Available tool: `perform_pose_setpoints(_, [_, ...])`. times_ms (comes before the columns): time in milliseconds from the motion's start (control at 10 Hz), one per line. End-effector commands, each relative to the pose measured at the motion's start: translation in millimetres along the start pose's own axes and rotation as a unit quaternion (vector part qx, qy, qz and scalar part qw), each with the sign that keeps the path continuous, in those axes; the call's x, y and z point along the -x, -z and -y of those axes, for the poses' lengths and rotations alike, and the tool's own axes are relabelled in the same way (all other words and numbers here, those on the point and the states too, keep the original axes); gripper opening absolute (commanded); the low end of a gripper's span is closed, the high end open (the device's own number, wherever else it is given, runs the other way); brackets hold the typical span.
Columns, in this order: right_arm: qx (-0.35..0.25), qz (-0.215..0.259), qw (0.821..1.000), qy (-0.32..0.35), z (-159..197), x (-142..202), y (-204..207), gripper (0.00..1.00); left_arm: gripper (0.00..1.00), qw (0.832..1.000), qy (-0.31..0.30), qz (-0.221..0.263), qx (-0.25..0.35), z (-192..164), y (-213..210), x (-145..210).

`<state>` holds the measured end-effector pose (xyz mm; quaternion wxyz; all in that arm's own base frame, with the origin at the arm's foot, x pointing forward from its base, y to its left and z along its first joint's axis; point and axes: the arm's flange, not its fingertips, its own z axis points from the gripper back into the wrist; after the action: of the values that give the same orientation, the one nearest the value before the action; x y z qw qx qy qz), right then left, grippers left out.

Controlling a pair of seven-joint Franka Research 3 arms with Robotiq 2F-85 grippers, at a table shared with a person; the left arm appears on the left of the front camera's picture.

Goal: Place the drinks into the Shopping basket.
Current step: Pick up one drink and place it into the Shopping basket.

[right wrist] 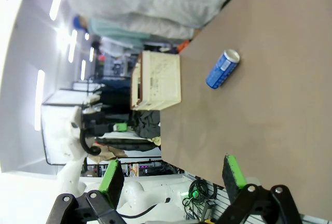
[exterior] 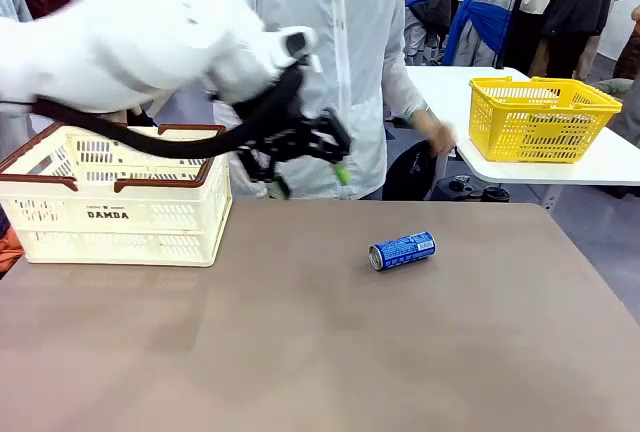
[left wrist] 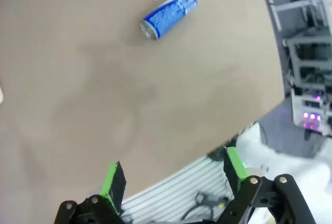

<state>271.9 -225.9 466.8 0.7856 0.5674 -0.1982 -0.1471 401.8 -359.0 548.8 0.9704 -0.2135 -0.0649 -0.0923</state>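
A slim blue metal can (exterior: pixel 402 250) with white lettering and silver ends lies on its side on the bare brown tabletop (exterior: pixel 300 352). In the front view it is right of the middle and well apart from the cream-white slotted plastic shopping basket (exterior: pixel 110 214) with the dark brown rim, which stands at the far left. The left hand (left wrist: pixel 174 169) hangs above the tabletop, released and spread wide with nothing in it; the can lies ahead of it. The right hand (right wrist: pixel 171 172) is likewise spread and empty, held back toward the robot's edge of the tabletop. The can probably has some heft if full. It is stiff along its length but thin-walled, so a hard squeeze could dent it. Its painted wall looks smooth and likely slippery, and lying down it may roll at a nudge. The soundest hold seems to be across the middle of the barrel, taken from above at right angles to the long axis, closing firmly but gently on the curved sides.
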Motion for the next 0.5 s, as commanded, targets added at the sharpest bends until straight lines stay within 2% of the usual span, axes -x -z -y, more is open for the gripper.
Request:
perform_pose_setpoints(0, [-0.012, 0.007, 1.0, -0.007, -1.3, -2.2, -1.0, 1.0, 1.0, 0.997, -0.036, -0.018, -0.067, 39.1, 41.2, -48.8])
perform_pose_setpoints(200, [-0.012, 0.007, 1.0, -0.007, -1.3, -2.2, -1.0, 1.0, 1.0, 0.994, -0.063, -0.011, -0.091, 51.3, 110.8, -78.6])
perform_pose_setpoints(400, [-0.012, 0.007, 1.0, -0.007, -1.3, -2.2, -1.0, 1.0, 1.0, 0.996, -0.022, 0.014, -0.09, 52.0, 148.8, -100.8])
